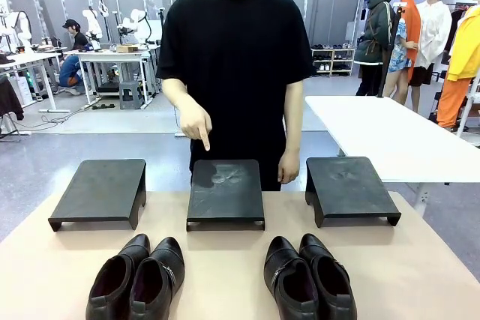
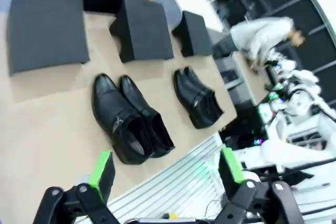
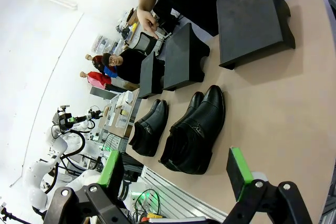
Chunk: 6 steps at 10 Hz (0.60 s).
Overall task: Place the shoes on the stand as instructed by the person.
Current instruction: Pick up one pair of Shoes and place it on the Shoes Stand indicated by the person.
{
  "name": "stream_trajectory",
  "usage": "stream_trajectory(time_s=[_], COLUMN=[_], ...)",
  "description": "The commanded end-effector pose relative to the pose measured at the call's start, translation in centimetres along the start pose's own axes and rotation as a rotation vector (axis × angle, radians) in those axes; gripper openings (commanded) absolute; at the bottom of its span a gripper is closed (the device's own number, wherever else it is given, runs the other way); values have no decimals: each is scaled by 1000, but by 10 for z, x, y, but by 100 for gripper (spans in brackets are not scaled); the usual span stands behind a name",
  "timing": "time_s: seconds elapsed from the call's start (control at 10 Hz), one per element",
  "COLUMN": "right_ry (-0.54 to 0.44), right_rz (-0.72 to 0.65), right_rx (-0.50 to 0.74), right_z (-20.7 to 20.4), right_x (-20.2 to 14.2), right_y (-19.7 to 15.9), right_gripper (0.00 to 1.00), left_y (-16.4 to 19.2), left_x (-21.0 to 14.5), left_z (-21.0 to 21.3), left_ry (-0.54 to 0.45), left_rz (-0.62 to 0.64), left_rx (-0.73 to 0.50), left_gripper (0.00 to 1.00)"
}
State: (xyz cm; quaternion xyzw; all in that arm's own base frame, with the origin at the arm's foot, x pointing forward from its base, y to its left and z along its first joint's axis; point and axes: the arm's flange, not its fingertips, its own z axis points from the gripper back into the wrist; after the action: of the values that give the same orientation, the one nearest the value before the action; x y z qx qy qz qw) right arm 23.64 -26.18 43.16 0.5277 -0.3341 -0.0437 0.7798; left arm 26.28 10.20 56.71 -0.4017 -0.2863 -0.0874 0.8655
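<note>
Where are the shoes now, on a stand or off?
Off. The left pair and right pair rest upright on the table; the middle stand, which the person's hand points at, is bare.

Before the middle stand (image 1: 225,191), both pairs of shoes (image 1: 161,260) lose their heels to the bottom edge; behind it, the person (image 1: 232,58) has hidden legs

Bright, even overhead light fills the room. Soft shadows lie under the stands (image 1: 225,192). Both wrist views bend and blur toward their edges.
</note>
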Motion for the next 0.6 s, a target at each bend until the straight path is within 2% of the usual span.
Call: stream_trajectory(time_s=[0.0,0.2,0.5], right_ry=[-5,-5,-5], right_rz=[4,4,4], right_rx=[8,8,8], right_z=[1,1,1], right_x=[0,0,0], right_y=[1,1,1], right_gripper=[100,100,100], left_y=[-35,-76,-106], left_x=[16,26,27], left_z=[-40,-91,-158], left_ry=[102,224,362], left_rz=[-18,-106,-186], left_rx=[65,160,295], left_gripper=[100,100,100])
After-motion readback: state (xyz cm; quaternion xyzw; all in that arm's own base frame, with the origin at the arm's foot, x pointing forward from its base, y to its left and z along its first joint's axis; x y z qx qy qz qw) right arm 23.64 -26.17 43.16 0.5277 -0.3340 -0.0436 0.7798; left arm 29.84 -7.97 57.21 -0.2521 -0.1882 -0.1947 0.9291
